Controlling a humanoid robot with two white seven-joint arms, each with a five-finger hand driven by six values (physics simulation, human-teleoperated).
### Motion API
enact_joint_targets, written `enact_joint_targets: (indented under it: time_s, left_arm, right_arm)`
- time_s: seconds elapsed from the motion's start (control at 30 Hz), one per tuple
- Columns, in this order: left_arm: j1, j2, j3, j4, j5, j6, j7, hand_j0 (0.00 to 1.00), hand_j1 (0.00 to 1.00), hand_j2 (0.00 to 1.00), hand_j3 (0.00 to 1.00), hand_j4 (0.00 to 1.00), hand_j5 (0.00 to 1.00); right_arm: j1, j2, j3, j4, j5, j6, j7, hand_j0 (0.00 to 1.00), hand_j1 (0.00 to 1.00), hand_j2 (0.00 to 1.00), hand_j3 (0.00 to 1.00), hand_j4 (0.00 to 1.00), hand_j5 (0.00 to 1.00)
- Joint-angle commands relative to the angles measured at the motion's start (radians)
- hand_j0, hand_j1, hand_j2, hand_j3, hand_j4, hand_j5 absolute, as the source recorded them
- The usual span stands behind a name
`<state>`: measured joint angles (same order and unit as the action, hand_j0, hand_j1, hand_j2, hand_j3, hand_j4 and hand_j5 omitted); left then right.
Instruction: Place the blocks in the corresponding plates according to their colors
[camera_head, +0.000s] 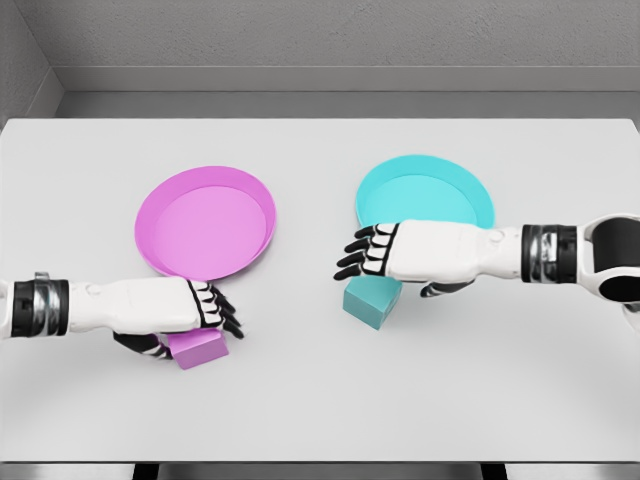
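Note:
A pink block lies on the white table just in front of the pink plate. My left hand hovers low over it, fingers stretched across its top and the thumb beside its left end; the block still rests on the table. A cyan block lies at the near edge of the cyan plate. My right hand reaches in from the right above it, palm down, fingers spread toward the left, covering the block's top and the plate's near rim. Both plates hold nothing.
The white table ends at a grey wall along the back and left. The two plates sit side by side at mid-table with a gap between them.

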<state>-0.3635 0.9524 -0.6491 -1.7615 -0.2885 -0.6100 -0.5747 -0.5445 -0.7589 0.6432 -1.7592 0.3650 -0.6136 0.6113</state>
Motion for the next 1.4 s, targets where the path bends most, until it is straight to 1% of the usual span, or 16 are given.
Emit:
enact_joint_targets:
  time_s: [0.0,0.07,0.23,0.27,0.33,0.5,0.63,0.67,0.7,0.73,1.0,1.1,1.17,1.27,1.33,1.37]
  left_arm:
    - [0.002,0.002,-0.001,-0.001,-0.001,-0.001,-0.01,0.64,0.64,0.64,0.64,0.64,0.64]
    - [0.0,0.0,-0.001,-0.001,-0.001,-0.001,-0.016,0.54,0.54,0.54,0.54,0.54,0.54]
    - [0.0,0.0,-0.001,-0.001,-0.001,-0.001,-0.025,0.42,0.42,0.42,0.42,0.42,0.42]
    - [0.0,0.0,-0.001,-0.001,-0.001,-0.001,-0.025,0.38,0.38,0.38,0.38,0.38,0.38]
    - [-0.002,0.0,-0.001,-0.001,-0.001,-0.001,-0.025,0.35,0.35,0.35,0.35,0.35,0.35]
    - [-0.009,-0.001,0.0,-0.001,0.0,-0.001,-0.025,0.33,0.33,0.33,0.33,0.33,0.33]
    - [-0.051,-0.006,0.002,-0.001,0.003,-0.001,-0.022,0.33,0.33,0.33,0.33,0.33,0.33]
    - [-0.057,-0.006,0.002,-0.001,0.005,-0.001,-0.02,0.33,0.33,0.33,0.33,0.33,0.33]
    - [-0.06,-0.006,0.002,-0.001,0.006,-0.001,-0.019,0.33,0.33,0.33,0.33,0.33,0.33]
    - [-0.069,-0.007,0.002,-0.001,0.008,-0.001,-0.019,0.33,0.33,0.33,0.33,0.33,0.33]
    - [-0.094,0.005,0.006,-0.001,0.068,-0.001,-0.016,0.34,0.34,0.34,0.34,0.34,0.34]
    - [-0.136,0.006,0.013,0.01,0.074,-0.001,-0.016,0.34,0.34,0.34,0.34,0.34,0.34]
    - [-0.167,0.005,0.013,0.043,0.083,-0.001,-0.016,0.34,0.34,0.34,0.34,0.34,0.34]
    - [-0.227,-0.007,0.011,0.131,0.108,-0.001,-0.016,0.34,0.34,0.34,0.34,0.34,0.34]
    - [-0.273,-0.064,0.011,0.24,0.104,-0.001,-0.024,0.34,0.34,0.34,0.34,0.34,0.34]
    - [-0.287,-0.086,0.011,0.296,0.101,-0.001,-0.025,0.34,0.34,0.34,0.34,0.34,0.34]
  right_arm:
    - [0.0,0.007,0.006,0.0,0.006,0.003,0.0,1.0,1.0,1.0,1.0,1.0,1.0]
    - [0.0,0.018,0.004,0.0,0.025,0.003,0.0,1.0,1.0,1.0,1.0,1.0,1.0]
    - [0.0,0.032,0.007,0.001,0.054,0.003,0.0,1.0,1.0,1.0,1.0,1.0,1.0]
    - [0.0,0.038,0.01,0.003,0.055,0.003,0.0,1.0,1.0,1.0,1.0,1.0,1.0]
    - [0.0,0.041,0.033,0.004,0.087,0.003,0.0,1.0,1.0,1.0,1.0,1.0,1.0]
    - [0.0,0.052,0.058,0.004,0.107,0.003,0.0,1.0,1.0,1.0,1.0,1.0,1.0]
    - [0.0,0.052,0.058,0.011,0.109,0.003,0.0,1.0,1.0,1.0,1.0,1.0,1.0]
    - [0.0,0.052,0.058,0.012,0.111,0.003,0.0,0.96,0.96,0.96,0.96,0.96,0.96]
    - [0.0,0.052,0.056,0.012,0.111,0.003,0.0,0.85,0.85,0.85,0.85,0.85,0.85]
    - [0.0,0.052,0.056,0.015,0.111,0.003,0.0,0.81,0.81,0.81,0.81,0.81,0.81]
    - [0.002,0.059,0.059,0.037,0.111,0.003,0.0,0.76,0.76,0.76,0.76,0.76,0.76]
    - [0.002,0.072,0.079,0.066,0.115,0.003,0.0,0.76,0.76,0.76,0.76,0.76,0.76]
    - [0.0,0.076,0.079,0.092,0.137,0.003,0.0,0.79,0.79,0.79,0.79,0.79,0.79]
    - [0.0,0.087,0.081,0.11,0.166,0.003,0.0,0.8,0.8,0.8,0.8,0.8,0.8]
    - [0.0,0.085,0.082,0.116,0.167,0.003,0.0,0.8,0.8,0.8,0.8,0.8,0.8]
    - [0.0,0.085,0.082,0.116,0.166,0.003,0.0,0.78,0.78,0.78,0.78,0.78,0.78]
